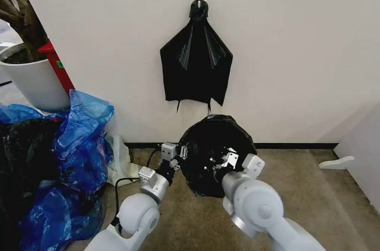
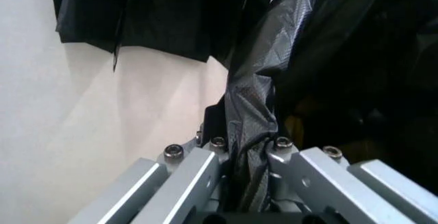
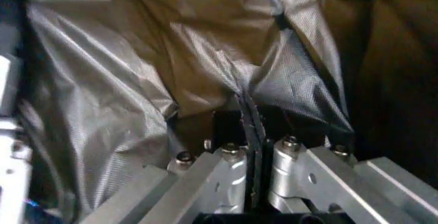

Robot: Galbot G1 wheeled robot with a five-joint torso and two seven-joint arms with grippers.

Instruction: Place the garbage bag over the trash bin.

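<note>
Even, soft indoor light fills the head view, and the white wall [image 1: 297, 55] shows mild shadows. Both wrist views are dim, with the near metal fingers [image 2: 192, 183] slightly blurred.

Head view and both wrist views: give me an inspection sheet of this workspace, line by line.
Surface: brown floor against a white wall.
Job's things: garbage bag stretched open as a round black mouth; bin hidden.
Clutter: blue bags on the left; black bunch hanging on the wall hook.
Grippers: left gripper shut on the bag's edge; right gripper shut on the bag's middle.
Cables: black cable by the left arm.
Surroundings: white planter, far left.
</note>
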